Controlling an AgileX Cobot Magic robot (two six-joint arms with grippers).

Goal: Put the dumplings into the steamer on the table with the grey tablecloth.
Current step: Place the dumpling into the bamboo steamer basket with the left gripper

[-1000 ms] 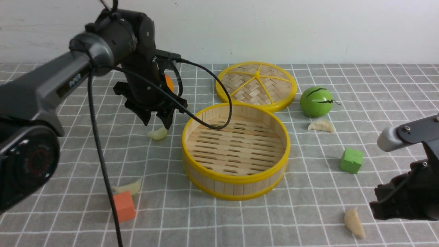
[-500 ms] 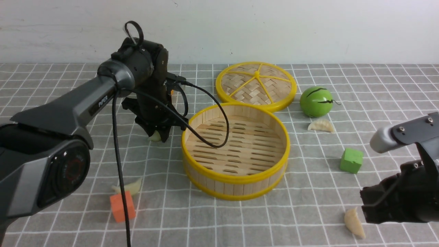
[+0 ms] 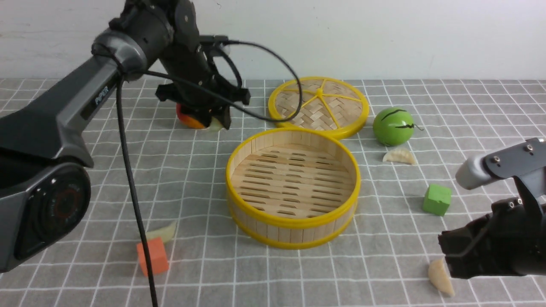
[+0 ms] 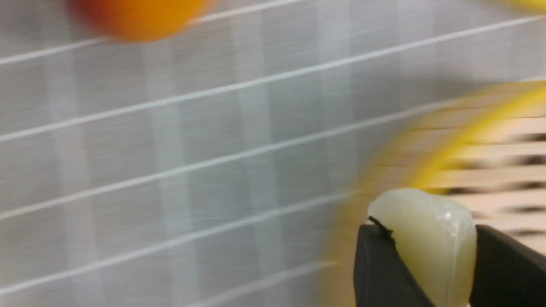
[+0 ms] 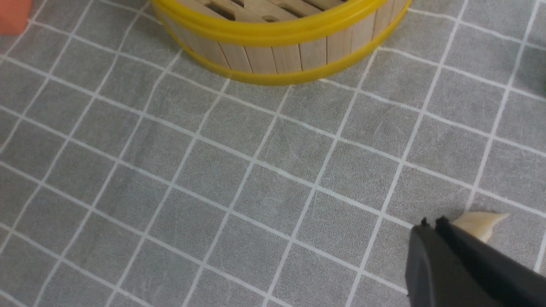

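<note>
Moved: left gripper (image 4: 426, 238) has risen from the cloth (image 3: 192, 183) beside the steamer (image 3: 294, 221), going up and back toward the wall with a dumpling; the right arm has edged left.
Left gripper: jaws pinch the held dumpling (image 4: 420, 213) on both sides. It hangs clear of the cloth, behind and left of the steamer and in front of an orange fruit (image 3: 191, 121).
Near left: a second dumpling (image 3: 162, 233) lies just behind the orange cube (image 3: 152, 261).
Steamer: empty at mid-cloth, with its lid (image 3: 319, 104) lying flat just behind.
Right side: a third dumpling (image 3: 399, 156) lies just in front of the green ball (image 3: 393, 126); a fourth dumpling (image 3: 441, 277) lies at the near edge, with the green cube (image 3: 437, 199) between them.
Right gripper (image 5: 431, 222): jaws pressed together and empty, tips well above the fourth dumpling.
Step in hand: carrying the held dumpling to the steamer.
Doing it well: probably best to travel right and forward until the dumpling is over the slats, well inside the yellow rim. Lowering close to the floor before the jaws spread should stop it bouncing out. The trailing cable (image 3: 294, 91) should be kept off the rim.
</note>
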